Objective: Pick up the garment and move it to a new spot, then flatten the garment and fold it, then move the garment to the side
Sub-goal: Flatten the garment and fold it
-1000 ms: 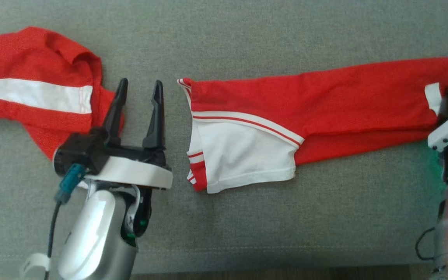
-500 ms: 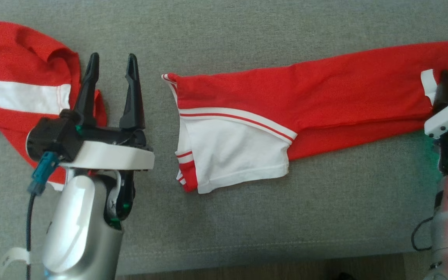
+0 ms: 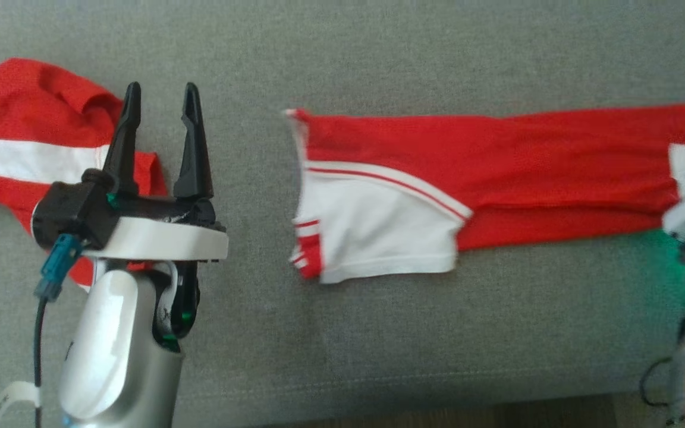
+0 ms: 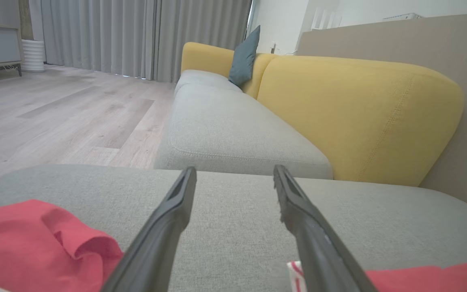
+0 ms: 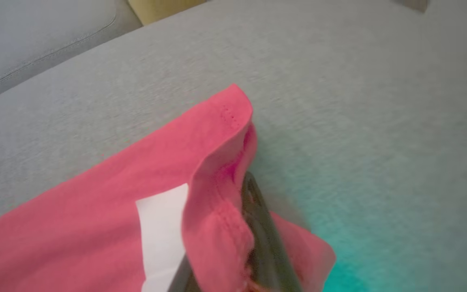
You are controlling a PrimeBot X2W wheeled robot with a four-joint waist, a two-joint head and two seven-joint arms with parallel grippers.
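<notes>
Garment: the red-and-white garment (image 3: 497,154) lies stretched along the grey sofa cushion (image 3: 378,345). In the head view it runs from the centre out to 3 o'clock, with its white panel at the centre end.
Right gripper: the right gripper (image 5: 251,182), at 3 o'clock in the head view, is clamped on the garment's red hem corner. Cloth is bunched over its 2 fingers.
Why held so: a pinch at 1 end looks meant for lifting or dragging the piece to its new spot.
Left gripper: the left gripper (image 3: 161,92), at 10 o'clock, stands wide apart with nothing in it, over bare cushion between 2 cloths. It is probably placed to take the white-panel end.
Other cloth: a red cloth with a white band (image 3: 27,107) lies rumpled at 9 o'clock, apart from the garment.
Cut off: both cloths run past the frame edges, so I cannot tell whether they belong together.
Hard to make out: the head view is blurred. Cloth mostly covers the right fingers, so how deep the bite goes is unclear.
</notes>
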